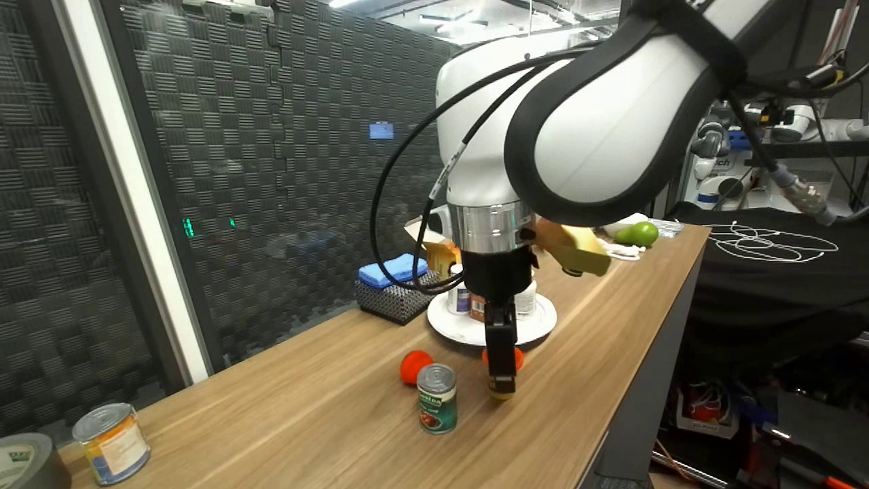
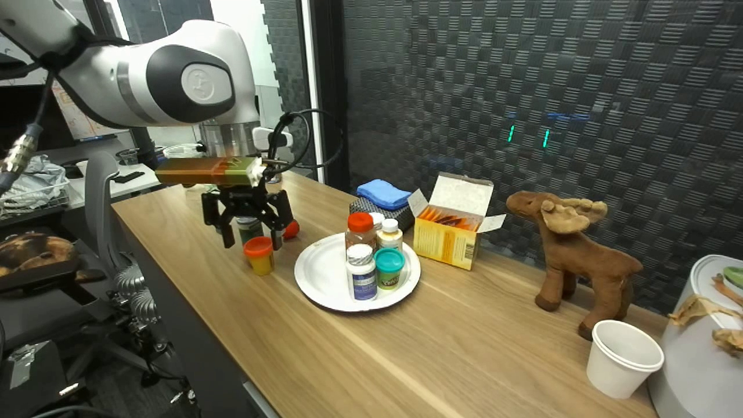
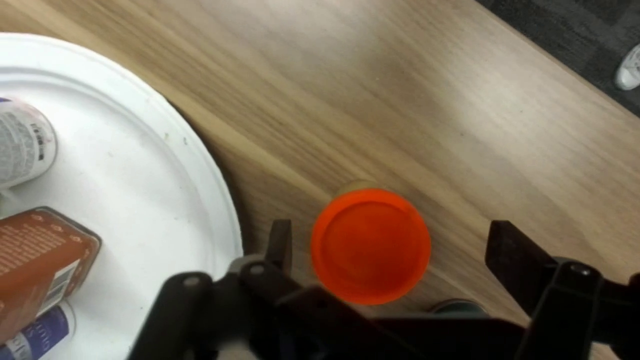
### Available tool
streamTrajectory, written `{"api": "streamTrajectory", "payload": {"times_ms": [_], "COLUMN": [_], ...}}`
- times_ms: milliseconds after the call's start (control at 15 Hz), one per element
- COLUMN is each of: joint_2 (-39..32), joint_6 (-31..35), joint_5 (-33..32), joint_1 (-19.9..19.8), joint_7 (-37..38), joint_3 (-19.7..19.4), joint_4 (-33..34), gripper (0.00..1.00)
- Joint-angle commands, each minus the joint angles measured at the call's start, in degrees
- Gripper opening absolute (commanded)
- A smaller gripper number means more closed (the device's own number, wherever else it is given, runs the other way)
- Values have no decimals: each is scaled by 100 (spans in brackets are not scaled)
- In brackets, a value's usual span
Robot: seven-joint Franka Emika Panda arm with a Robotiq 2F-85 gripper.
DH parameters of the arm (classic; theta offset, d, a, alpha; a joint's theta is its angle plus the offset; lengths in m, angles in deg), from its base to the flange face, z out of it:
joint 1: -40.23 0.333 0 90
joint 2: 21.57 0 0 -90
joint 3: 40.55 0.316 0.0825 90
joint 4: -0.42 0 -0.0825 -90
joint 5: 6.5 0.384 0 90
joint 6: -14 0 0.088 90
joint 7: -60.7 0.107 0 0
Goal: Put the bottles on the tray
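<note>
The wooden tabletop [image 2: 464,360] carries the whole group; its edge cuts the upper right of the wrist view, and anything knocked over might roll that way. The white tray [image 2: 322,273], mid-frame in an exterior view, fills the left of the wrist view. Close beside its rim the gripper [image 3: 389,245] stands spread wide, grasping nothing; lowered too far left, a fingertip could press the rim and tilt it. Then the red-lidded jar [image 2: 360,233], white pill bottle [image 2: 363,278] and teal-lidded tub [image 2: 389,268], crowded on the tray's right half in an exterior view, might topple. The green-labelled tin [image 1: 437,407], lower centre in an exterior view, stands near enough for a finger to bump. The orange-lidded tub [image 3: 371,247] stands on the wood between the fingers, apparently touching neither, nearer the tray-side one: uneven closing would shove it first, and pinching only its top (how low the tips reach is hard to judge) might let it slip.
</note>
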Motion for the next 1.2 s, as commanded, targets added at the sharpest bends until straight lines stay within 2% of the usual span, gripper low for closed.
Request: {"api": "streamTrajectory", "payload": {"times_ms": [0, 400, 800, 1133], "joint_2": [16, 160, 517, 413], "joint_6": [172, 262, 488, 360], "joint_5": [-237, -359, -365, -1229], "joint_1": [21, 7, -136, -269], "joint_7": [84, 68, 306, 782], "joint_3": [-50, -57, -255, -598], "joint_4": [18, -45, 23, 267], "gripper": [74, 29, 29, 29]}}
